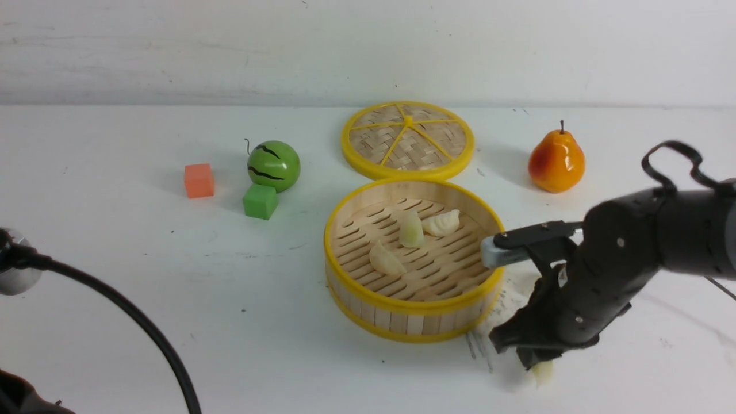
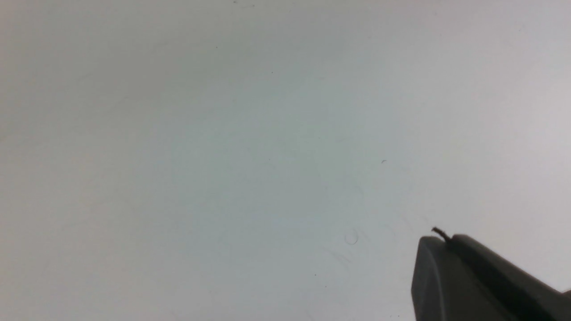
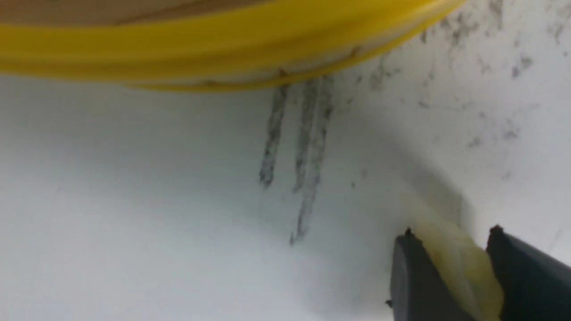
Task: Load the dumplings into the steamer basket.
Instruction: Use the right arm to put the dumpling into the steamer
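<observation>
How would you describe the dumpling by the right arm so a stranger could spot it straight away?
Start at the big round steamer basket with yellow rims. Just off its near right side, down at the scuffed white table, a pale dumpling sits between the right arm's black fingers. Unlike the three dumplings in the basket, it lies outside.

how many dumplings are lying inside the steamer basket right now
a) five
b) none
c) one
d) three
d: three dumplings lie on the slatted floor of the steamer basket, while a fourth dumpling sits outside it in the right gripper.
</observation>
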`<move>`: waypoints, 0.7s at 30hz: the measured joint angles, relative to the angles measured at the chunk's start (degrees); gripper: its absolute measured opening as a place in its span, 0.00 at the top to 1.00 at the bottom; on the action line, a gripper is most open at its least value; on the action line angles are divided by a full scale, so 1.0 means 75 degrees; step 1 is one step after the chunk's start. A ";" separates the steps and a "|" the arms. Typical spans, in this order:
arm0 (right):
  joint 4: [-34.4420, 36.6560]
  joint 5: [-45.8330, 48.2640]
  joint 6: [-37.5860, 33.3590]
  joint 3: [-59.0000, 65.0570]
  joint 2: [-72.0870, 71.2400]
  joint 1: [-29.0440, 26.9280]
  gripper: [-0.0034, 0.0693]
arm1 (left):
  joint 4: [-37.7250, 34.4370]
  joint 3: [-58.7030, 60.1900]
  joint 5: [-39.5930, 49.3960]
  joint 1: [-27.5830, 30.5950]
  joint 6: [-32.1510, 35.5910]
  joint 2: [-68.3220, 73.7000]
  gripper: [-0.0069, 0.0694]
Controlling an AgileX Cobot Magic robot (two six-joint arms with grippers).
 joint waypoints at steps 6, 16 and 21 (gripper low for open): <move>0.0000 0.1959 -0.0654 -0.2914 -0.0379 0.0499 0.67 | 0.0101 0.0000 -0.0009 0.0000 0.0000 0.0000 0.92; -0.0090 0.2098 -0.0318 -0.5019 0.2282 0.1083 0.67 | 0.0217 0.0006 -0.0034 0.0000 0.0000 0.0000 0.91; -0.0734 0.1998 0.0367 -0.5084 0.2819 0.1090 0.67 | 0.0232 0.0006 -0.0011 0.0000 0.0000 0.0000 0.90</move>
